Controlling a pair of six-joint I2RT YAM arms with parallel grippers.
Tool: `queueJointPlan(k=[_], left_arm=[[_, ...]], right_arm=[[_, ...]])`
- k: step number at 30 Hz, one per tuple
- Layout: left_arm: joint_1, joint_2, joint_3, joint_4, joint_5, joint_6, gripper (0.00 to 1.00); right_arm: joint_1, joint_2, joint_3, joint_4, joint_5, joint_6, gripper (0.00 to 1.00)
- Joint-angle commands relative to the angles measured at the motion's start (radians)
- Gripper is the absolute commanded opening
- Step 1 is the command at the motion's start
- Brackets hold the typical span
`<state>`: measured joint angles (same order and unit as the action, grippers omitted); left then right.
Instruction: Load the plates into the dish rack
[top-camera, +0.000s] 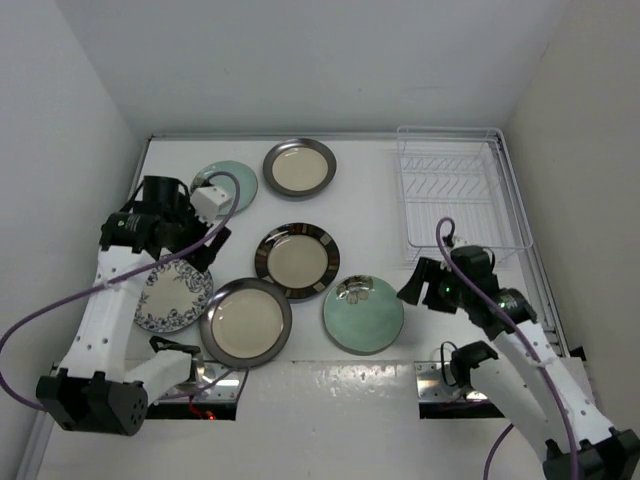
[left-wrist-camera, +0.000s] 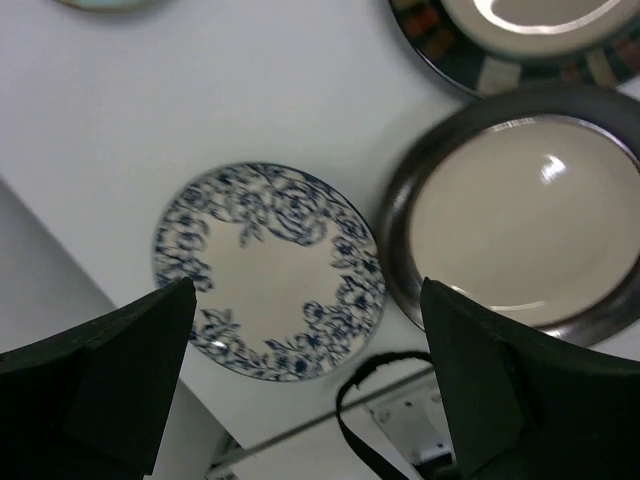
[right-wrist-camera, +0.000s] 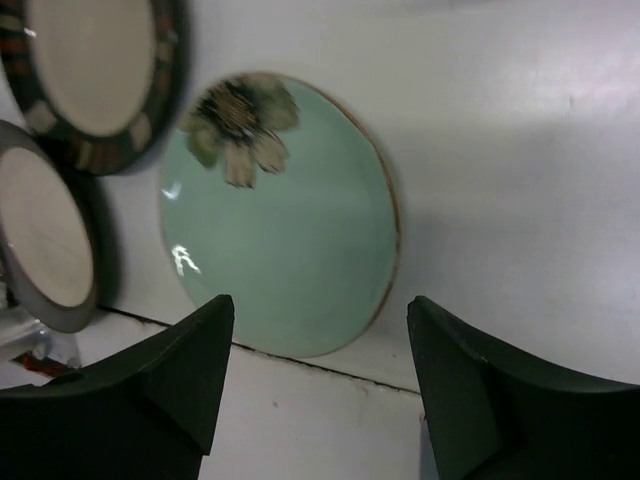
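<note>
Six plates lie flat on the white table. A mint-green flower plate (top-camera: 363, 313) lies front centre and shows in the right wrist view (right-wrist-camera: 280, 215). My right gripper (top-camera: 415, 285) hovers open and empty just right of it (right-wrist-camera: 320, 300). The white-blue floral plate (top-camera: 173, 296) lies front left. My left gripper (top-camera: 205, 248) hangs open and empty above it (left-wrist-camera: 305, 290). A cream plate with grey rim (top-camera: 245, 322) and the brown patterned-rim plate (top-camera: 297, 261) lie between them. A second grey-rim plate (top-camera: 299, 167) and a second mint plate (top-camera: 228, 186), partly hidden by the left wrist, lie at the back. The clear dish rack (top-camera: 460, 200) stands empty at the back right.
White walls close in on the table at left, back and right. The rack sits against the right wall. A black cable loop (left-wrist-camera: 375, 400) hangs below the left gripper near the table's front edge. The arm bases and mounting plates (top-camera: 440, 378) line the near edge.
</note>
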<state>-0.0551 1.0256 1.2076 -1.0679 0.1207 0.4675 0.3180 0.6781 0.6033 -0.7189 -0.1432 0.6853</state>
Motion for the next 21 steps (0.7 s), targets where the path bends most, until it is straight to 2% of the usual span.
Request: queueJointPlan(k=[1,3,7,10,12,13,17,20,21], left_arm=[[0.012,-0.005,-0.028,-0.112,0.099,-0.001,0.99],[0.012,-0.065,-0.063,-0.072,0.044,-0.027,0.99],[0.003,-0.119,-0.094,-0.035,0.034,-0.039,0.99],[0.003,-0.119,-0.114,-0.026,0.034,-0.049,0.99],[0.003,-0.108,-0.114,-0.026,0.034,-0.049,0.99],[0.003,-0.108,-0.114,-0.026,0.024,-0.049,0.99],[0.003,-0.108,-0.114,-0.026,0.014,-0.058,0.99],[0.012,-0.108,-0.123,-0.026,0.014,-0.058,0.99],[0.012,-0.108,-0.123,-0.017,0.014,-0.058,0.99]], right_arm=[[0.016,-0.106,-0.152,0.047,-0.001,0.123,0.70],[0.018,-0.127,-0.221,0.073,0.040,0.186,0.67],[0.030,-0.066,-0.335,0.151,0.028,0.241,0.66],[0.035,-0.006,-0.385,0.217,0.071,0.278,0.63],[0.032,0.023,-0.433,0.312,0.044,0.302,0.61],[0.033,0.047,-0.468,0.428,0.025,0.313,0.59],[0.039,0.112,-0.553,0.554,-0.035,0.365,0.48],[0.044,0.126,-0.591,0.636,-0.021,0.385,0.47],[0.046,0.127,-0.624,0.660,-0.018,0.384,0.42]])
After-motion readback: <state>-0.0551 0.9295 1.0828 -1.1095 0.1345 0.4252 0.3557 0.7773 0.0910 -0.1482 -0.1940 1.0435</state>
